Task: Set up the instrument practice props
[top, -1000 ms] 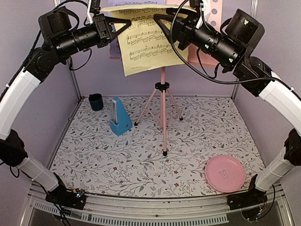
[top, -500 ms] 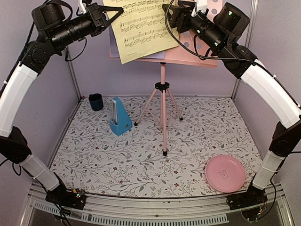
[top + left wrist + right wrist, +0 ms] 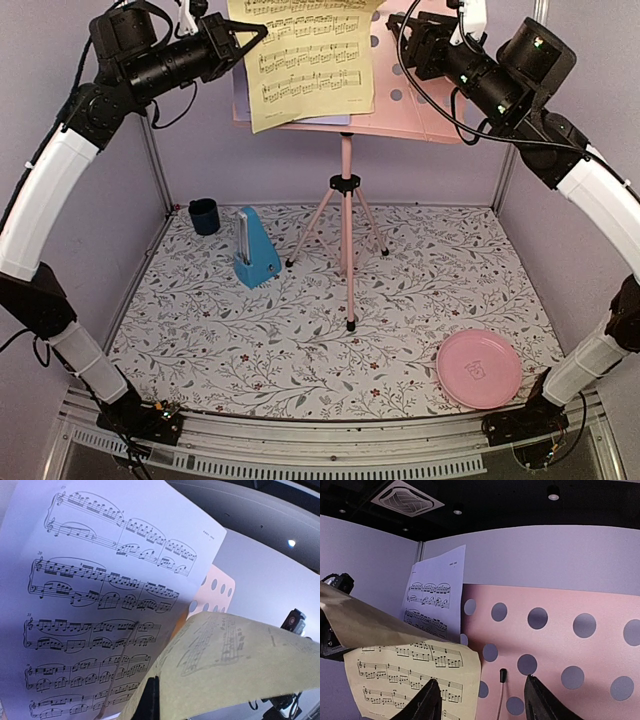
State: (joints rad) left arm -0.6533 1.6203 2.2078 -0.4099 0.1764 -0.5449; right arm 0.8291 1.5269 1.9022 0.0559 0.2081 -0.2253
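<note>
Sheets are both up at the far end: the yellow music sheet (image 3: 310, 60) lies slightly skewed against the perforated desk (image 3: 560, 630) of the pink music stand (image 3: 346, 190), overlapping the lavender music sheet (image 3: 90, 590) behind it. Its left edge is clamped in the left end effector (image 3: 250, 32), evidently to steady and square it. The right end effector (image 3: 484, 702) stands apart and empty, facing the desk. The blue metronome (image 3: 257, 255) sits upright on the surface (image 3: 400, 290), left of the tripod legs.
</note>
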